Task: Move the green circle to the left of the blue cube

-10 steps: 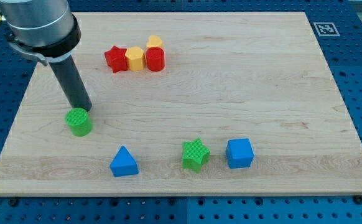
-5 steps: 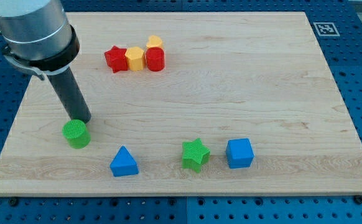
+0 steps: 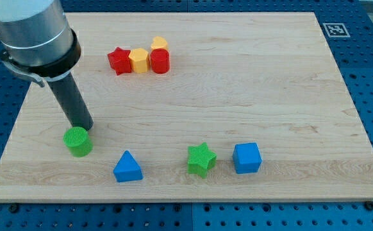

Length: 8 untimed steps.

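The green circle (image 3: pixel 78 142) is a short ribbed cylinder on the wooden board at the view's lower left. My tip (image 3: pixel 82 127) stands just above it in the view, touching its upper edge. The blue cube (image 3: pixel 247 158) sits at the view's lower right of centre. A green star (image 3: pixel 201 159) lies directly to the cube's left, and a blue triangle (image 3: pixel 127 167) lies between the star and the green circle.
A cluster of a red star (image 3: pixel 118 59), a yellow hexagon (image 3: pixel 138 61), a red cylinder (image 3: pixel 159 61) and a yellow heart (image 3: pixel 159 43) sits near the view's top. The board's left edge (image 3: pixel 10 138) is close to the green circle.
My tip has moved down and slightly left in the view, pushing the green circle down the board toward the view's bottom. The other blocks have not moved.
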Each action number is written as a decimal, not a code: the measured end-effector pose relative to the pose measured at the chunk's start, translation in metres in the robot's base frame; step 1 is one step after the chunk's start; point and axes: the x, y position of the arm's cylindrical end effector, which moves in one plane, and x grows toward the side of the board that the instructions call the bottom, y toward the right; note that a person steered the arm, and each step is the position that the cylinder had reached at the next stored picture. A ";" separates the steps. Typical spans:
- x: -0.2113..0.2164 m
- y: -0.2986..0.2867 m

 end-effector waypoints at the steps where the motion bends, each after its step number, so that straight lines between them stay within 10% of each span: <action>1: 0.010 0.003; 6: -0.004 0.002; 8: 0.051 0.007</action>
